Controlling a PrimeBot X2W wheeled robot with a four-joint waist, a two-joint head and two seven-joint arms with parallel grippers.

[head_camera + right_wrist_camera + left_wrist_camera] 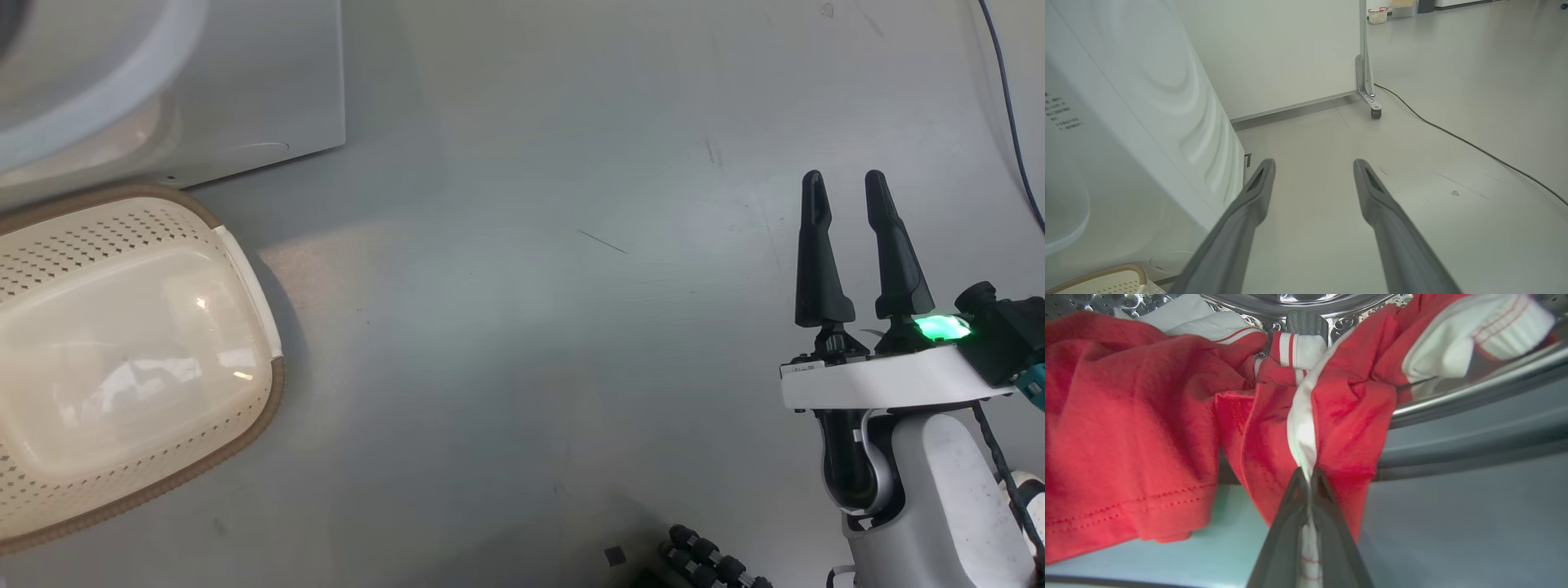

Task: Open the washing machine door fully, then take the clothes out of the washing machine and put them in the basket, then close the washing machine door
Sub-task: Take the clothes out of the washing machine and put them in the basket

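Note:
In the left wrist view my left gripper is shut on a fold of the red clothes, pinching the white trim between its fingers. The clothes hang over the drum's steel lip and the grey seal of the washing machine. The cream basket with a brown rim stands on the floor in front of the machine, at the head view's left, with nothing in it. My right gripper hovers open over the floor at the lower right, well away from the basket. The washing machine door is out of view.
A white partition on a castor foot stands behind the machine's side panel. A black cable runs across the grey floor at the right. Another small basket sits far off.

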